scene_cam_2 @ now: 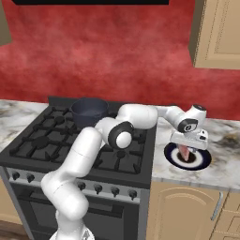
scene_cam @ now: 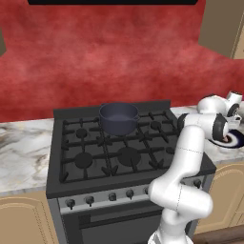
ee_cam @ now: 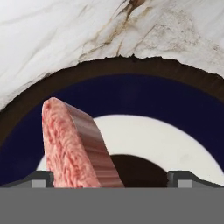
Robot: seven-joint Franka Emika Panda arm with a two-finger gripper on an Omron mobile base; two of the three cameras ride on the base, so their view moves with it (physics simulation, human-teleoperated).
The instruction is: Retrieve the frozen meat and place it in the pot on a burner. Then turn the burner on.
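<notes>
While the arm reaches out to the right of the stove (scene_cam_2: 70, 140), the gripper (scene_cam_2: 187, 149) hangs directly over the plate (scene_cam_2: 202, 161) that lies on the marble desk (scene_cam_2: 220, 154) just beside the stove's right edge. In the hand view the two finger tips (ee_cam: 41, 178) stand wide apart at the bottom edge, the jaws fully spread and closed on nothing. The frozen meat (ee_cam: 74, 146), a pink slab with a brownish side, stands tilted on the plate, rising between the finger tips and close to the left one; whether it touches that tip cannot be told. The plate has a dark brown rim, a navy band and a white ring around a dark brown centre. From the right base view the meat shows as a reddish piece just under the gripper. The pot (scene_cam: 118, 117), dark blue-grey with straight sides, sits on the rear centre burner (scene_cam: 119, 131) of the stove, well apart from the plate and the gripper. A row of knobs (scene_cam: 112, 196) lines the stove's front panel.
</notes>
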